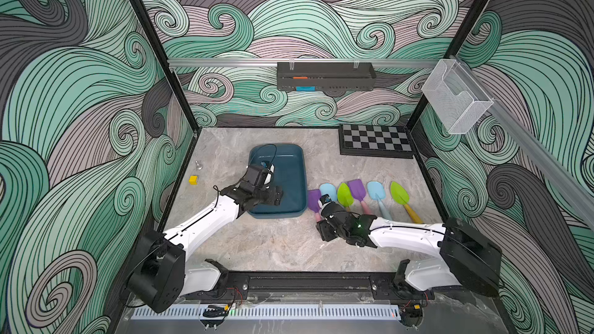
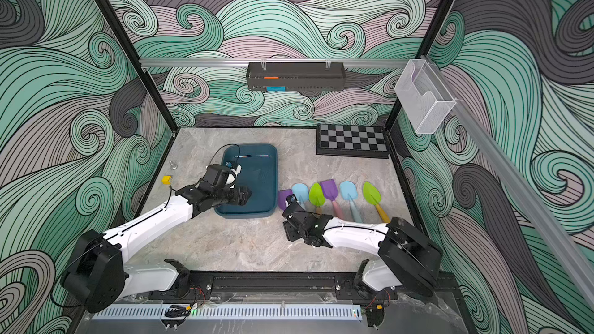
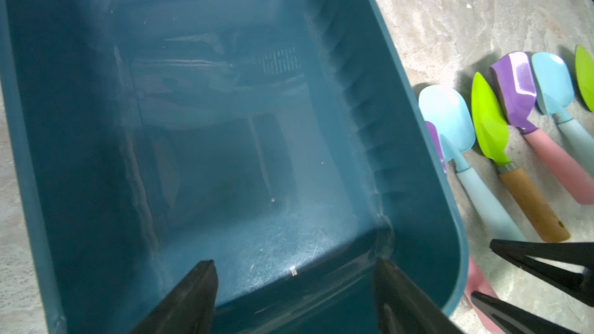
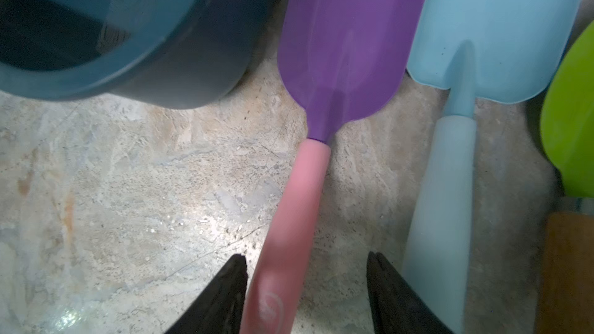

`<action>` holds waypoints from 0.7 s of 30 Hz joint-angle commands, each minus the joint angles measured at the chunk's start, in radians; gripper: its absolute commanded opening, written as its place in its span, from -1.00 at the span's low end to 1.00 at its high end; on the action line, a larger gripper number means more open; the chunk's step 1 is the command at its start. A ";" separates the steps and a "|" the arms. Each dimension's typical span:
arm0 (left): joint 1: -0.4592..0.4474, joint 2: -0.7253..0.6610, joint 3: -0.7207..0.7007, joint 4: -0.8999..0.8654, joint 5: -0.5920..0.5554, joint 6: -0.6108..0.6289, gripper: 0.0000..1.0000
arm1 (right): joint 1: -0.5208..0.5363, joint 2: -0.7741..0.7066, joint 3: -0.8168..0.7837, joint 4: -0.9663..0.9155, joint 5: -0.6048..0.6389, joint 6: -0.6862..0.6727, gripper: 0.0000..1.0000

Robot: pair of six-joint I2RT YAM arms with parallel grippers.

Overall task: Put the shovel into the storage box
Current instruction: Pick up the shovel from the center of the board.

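Left wrist view looks down between the two black fingers (image 3: pixel 199 297) of the left gripper (image 3: pixel 294 263). They are spread wide, with only the bare floor of the storage box (image 3: pixel 209 155) below them, and this gripper holds and touches nothing. The dark teal tub is empty, so no shovel has gone in. By my reading the whole task is left to do: grasp, lift, carry across, release. Beyond one of those fingers, past the box rim, a row of six toy shovels (image 1: pixel 356 187) lies side by side on the stone-patterned table (image 1: pixel 289 245), blades pointing away from the robot. In both top views the one nearest the box is the purple shovel (image 1: pixel 314 199), flat on the table just beside the box wall, with a sliver of table showing between them. In the right wrist view its pink handle (image 4: pixel 295 207) runs up between the fingers of the right gripper (image 4: pixel 305 257). The jaws are partly open and straddle the handle. One fingertip (image 4: pixel 233 281) is very close to it, while clear table shows in the gap beside the other, so I judge the pinch is not yet made. On the far side of that second finger lies a light blue shovel (image 4: pixel 495 27), close enough that the finger may brush its handle. Beyond that, a green shovel (image 4: pixel 569 117) sits at the frame edge.
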 commanded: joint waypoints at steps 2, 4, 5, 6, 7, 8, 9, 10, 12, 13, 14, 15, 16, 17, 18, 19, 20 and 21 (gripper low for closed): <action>-0.002 0.000 -0.007 0.007 -0.010 -0.007 0.60 | 0.004 0.044 0.035 0.021 0.005 0.021 0.16; -0.002 0.004 -0.009 0.010 -0.005 -0.007 0.61 | 0.004 0.065 0.041 0.024 0.004 0.024 0.13; -0.003 0.006 -0.010 0.010 -0.004 -0.008 0.61 | 0.003 0.073 0.044 0.023 0.003 0.025 0.09; -0.003 0.009 -0.010 0.014 -0.003 -0.008 0.61 | 0.004 0.082 0.043 0.026 0.003 0.027 0.07; -0.002 0.011 -0.011 0.015 -0.003 -0.007 0.61 | 0.004 0.090 0.044 0.026 0.003 0.028 0.02; -0.002 0.013 -0.012 0.015 -0.003 -0.006 0.62 | 0.004 0.095 0.044 0.027 0.003 0.030 -0.02; -0.002 0.015 -0.012 0.017 -0.003 -0.005 0.62 | 0.004 0.098 0.043 0.026 0.002 0.032 -0.07; -0.002 0.017 -0.012 0.017 -0.002 -0.007 0.62 | 0.005 0.099 0.042 0.027 0.005 0.035 -0.13; -0.002 0.020 -0.014 0.018 0.000 -0.006 0.62 | 0.004 0.098 0.040 0.027 0.007 0.037 -0.25; -0.004 0.020 -0.015 0.019 0.001 -0.006 0.62 | 0.004 0.095 0.038 0.027 0.009 0.039 -0.29; -0.002 0.022 -0.014 0.020 0.002 -0.006 0.62 | 0.003 0.092 0.036 0.027 0.010 0.040 -0.31; -0.003 0.023 -0.015 0.019 0.003 -0.007 0.63 | 0.003 0.088 0.034 0.025 0.012 0.042 -0.35; -0.003 0.023 -0.015 0.021 0.003 -0.008 0.62 | 0.004 0.084 0.031 0.025 0.015 0.042 -0.39; -0.003 0.025 -0.015 0.021 0.005 -0.008 0.63 | 0.003 0.081 0.029 0.024 0.017 0.043 -0.43; -0.003 0.025 -0.017 0.023 0.006 -0.008 0.63 | 0.004 0.078 0.028 0.023 0.020 0.046 -0.48; -0.003 0.026 -0.018 0.023 0.006 -0.009 0.63 | 0.004 0.075 0.026 0.021 0.022 0.045 -0.55; -0.003 0.026 -0.018 0.026 0.006 -0.009 0.63 | 0.004 0.070 0.023 0.020 0.023 0.045 -0.61; -0.002 0.026 -0.018 0.027 0.007 -0.011 0.63 | 0.003 0.066 0.024 0.017 0.025 0.047 -0.69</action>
